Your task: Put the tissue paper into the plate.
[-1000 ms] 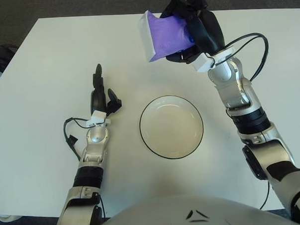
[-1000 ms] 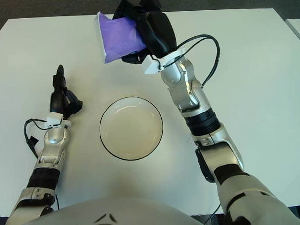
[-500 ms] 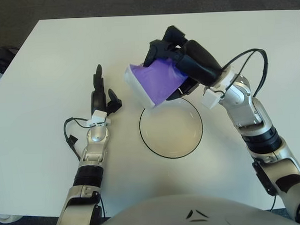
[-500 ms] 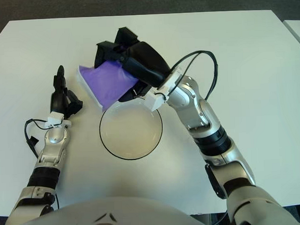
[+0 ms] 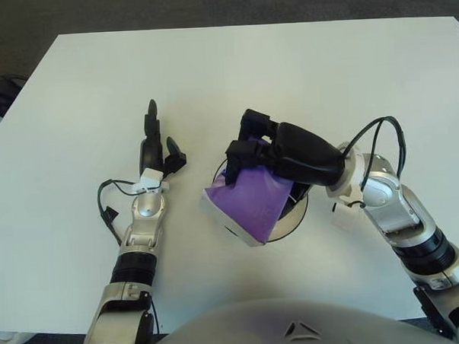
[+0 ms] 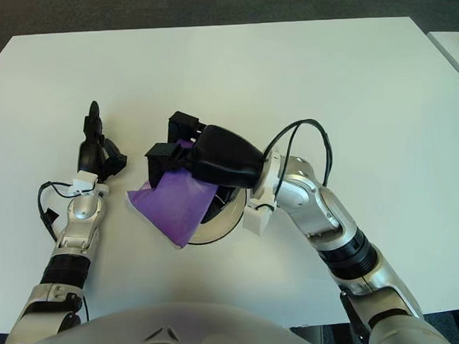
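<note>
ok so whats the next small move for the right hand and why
Probably lower a little and open the fingers. The right hand grips the purple tissue pack directly over the plate, tilted and covering most of it, so releasing should drop it in. The left hand stays above the table.

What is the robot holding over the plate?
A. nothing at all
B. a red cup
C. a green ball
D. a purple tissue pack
D, because the right hand is closed around the purple tissue pack, holding it over the plate, while the left hand stays above the table holding nothing.
</note>
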Robot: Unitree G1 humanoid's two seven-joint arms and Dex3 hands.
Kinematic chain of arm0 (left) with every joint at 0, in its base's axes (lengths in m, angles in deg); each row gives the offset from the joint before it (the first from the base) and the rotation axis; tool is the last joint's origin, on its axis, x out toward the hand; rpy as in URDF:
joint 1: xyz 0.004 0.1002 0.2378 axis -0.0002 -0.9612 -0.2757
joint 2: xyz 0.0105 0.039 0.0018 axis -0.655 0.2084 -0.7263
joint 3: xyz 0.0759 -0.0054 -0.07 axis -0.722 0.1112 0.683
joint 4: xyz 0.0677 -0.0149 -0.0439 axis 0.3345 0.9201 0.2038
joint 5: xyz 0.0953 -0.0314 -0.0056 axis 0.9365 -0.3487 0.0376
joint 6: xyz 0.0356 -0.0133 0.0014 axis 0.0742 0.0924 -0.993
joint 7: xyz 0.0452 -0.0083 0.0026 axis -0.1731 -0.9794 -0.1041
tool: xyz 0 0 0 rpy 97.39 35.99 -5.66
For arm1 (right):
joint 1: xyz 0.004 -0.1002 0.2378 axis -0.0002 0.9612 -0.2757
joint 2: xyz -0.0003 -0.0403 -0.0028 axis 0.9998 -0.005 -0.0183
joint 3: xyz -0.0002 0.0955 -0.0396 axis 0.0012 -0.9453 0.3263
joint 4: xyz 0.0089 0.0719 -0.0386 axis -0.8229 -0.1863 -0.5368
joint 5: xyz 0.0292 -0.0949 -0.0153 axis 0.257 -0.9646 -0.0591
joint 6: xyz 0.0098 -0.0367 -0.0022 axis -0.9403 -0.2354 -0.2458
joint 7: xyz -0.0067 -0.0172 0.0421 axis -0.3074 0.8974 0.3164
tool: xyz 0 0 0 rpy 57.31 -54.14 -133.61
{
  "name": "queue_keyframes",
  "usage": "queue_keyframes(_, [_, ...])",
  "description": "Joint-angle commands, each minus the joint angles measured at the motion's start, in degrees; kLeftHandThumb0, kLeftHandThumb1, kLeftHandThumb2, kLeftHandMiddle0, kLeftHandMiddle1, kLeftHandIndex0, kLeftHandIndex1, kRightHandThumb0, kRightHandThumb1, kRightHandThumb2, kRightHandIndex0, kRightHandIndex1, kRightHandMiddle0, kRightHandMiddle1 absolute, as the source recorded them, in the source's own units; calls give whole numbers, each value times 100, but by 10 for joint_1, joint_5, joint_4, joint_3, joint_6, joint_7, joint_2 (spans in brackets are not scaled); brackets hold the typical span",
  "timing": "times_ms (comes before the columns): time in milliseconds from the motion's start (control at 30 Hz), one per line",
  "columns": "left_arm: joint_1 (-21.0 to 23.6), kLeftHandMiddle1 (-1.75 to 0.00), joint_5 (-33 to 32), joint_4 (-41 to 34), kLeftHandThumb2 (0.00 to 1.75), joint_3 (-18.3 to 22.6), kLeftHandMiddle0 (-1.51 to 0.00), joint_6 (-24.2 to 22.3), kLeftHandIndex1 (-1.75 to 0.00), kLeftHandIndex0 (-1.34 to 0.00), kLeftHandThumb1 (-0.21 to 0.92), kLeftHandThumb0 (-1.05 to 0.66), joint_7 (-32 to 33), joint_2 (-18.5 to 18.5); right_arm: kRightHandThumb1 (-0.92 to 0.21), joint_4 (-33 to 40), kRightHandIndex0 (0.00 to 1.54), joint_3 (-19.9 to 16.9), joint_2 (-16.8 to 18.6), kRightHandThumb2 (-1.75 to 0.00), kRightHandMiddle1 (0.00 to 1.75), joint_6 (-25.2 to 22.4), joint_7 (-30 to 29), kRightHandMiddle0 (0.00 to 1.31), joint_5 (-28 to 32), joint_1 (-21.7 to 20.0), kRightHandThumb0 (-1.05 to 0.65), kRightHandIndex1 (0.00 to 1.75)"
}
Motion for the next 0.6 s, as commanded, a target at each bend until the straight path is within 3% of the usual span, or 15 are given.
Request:
queue_keyframes(0, [-68, 0, 6, 68, 117, -15, 0, -3, -3, -1, 92, -90, -1, 26, -49, 8, 123, -13, -12, -109, 175, 22, 16, 92, 19, -13, -21, 175])
queue_keyframes(100, [-76, 0, 8, 43, 118, -17, 0, -13, -5, -1, 92, -90, 0, 28, -51, -13, 123, -3, 2, -108, 175, 25, 17, 92, 1, -30, -23, 175])
queue_keyframes(267, [-89, 0, 10, 10, 119, -21, 0, -31, -11, 0, 92, -89, 1, 34, -59, -2, 123, -12, -5, -99, 175, 9, 32, 91, -6, -41, -29, 175])
queue_keyframes(567, [-86, 0, 8, 26, 119, -15, 0, -24, -16, 0, 92, -90, 6, 37, -73, 10, 123, -27, -15, -86, 175, -14, 55, 90, -1, -47, -37, 175])
